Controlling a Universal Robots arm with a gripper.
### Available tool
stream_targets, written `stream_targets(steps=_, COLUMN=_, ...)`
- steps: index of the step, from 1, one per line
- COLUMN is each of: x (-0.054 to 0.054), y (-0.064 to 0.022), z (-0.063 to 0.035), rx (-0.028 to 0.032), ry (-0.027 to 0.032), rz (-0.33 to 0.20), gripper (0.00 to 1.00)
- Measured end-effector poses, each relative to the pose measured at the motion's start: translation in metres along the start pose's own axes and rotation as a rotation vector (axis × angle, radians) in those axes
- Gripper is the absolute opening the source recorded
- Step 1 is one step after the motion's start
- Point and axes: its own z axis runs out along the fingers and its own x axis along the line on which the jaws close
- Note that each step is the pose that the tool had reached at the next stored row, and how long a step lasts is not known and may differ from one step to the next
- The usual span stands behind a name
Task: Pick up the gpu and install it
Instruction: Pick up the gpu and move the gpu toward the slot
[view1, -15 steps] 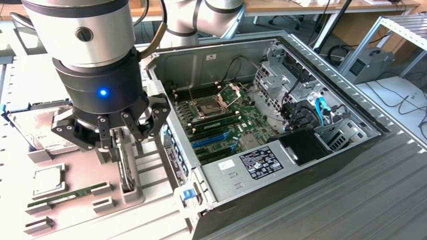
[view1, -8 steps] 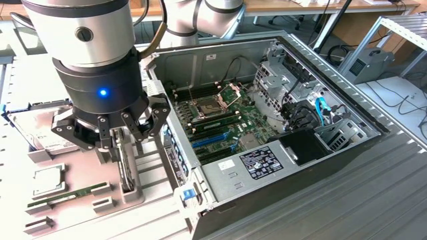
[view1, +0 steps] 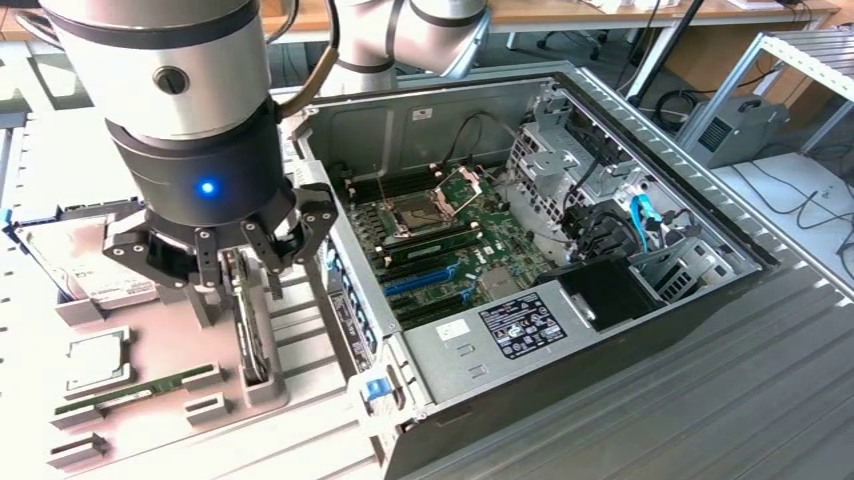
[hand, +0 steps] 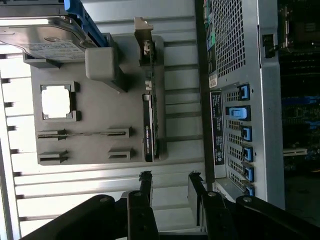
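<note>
- Pincer (view1: 238, 278) hangs over the gpu (view1: 250, 340), jaws wide, holding nothing and clear of the card.
- Gpu stands on edge in a grey holder (view1: 160, 345) on the worktop, just beside the open computer case (view1: 534, 420).

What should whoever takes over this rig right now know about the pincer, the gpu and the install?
Pincer: open, holding nothing, poised over the gpu.
Gpu: standing on edge in its slot on the grey parts tray; no contact that I can see.
Computer case: open beside the tray, with no card in the blue expansion slots.
Done: nothing of the task yet.
Left: pick-up and install.
</note>
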Motion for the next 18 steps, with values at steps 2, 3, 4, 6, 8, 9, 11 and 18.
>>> stream_targets(steps=2, x=0.0, y=0.0, z=-0.0001, rx=-0.0169, ry=0.0013, rz=0.0, gripper=0.42)
stream_targets(steps=3, x=0.0, y=0.0, z=-0.0001, rx=-0.017, ry=0.0013, rz=0.001, gripper=0.42)
stream_targets(steps=4, x=0.0, y=0.0, z=-0.0001, rx=-0.0171, ry=0.0013, rz=0.0, gripper=0.42)
stream_targets(steps=6, x=-0.0001, y=0.0, z=0.0, rx=-0.0171, ry=0.0012, rz=0.0, gripper=0.42)
stream_targets(steps=8, x=0.0, y=-0.0001, z=0.0, rx=-0.0166, ry=0.0013, rz=0.0, gripper=0.42)
stream_targets(steps=9, x=0.0, y=0.0, z=0.0005, rx=-0.0168, ry=0.0011, rz=0.0, gripper=0.42)
stream_targets(steps=11, x=0.0, y=-0.0001, z=0.0021, rx=-0.0167, ry=0.0013, rz=0.0, gripper=0.42)
stream_targets(steps=18, x=0.0001, y=-0.0002, z=0.0057, rx=-0.0166, ry=0.0013, rz=0.0, gripper=0.42)
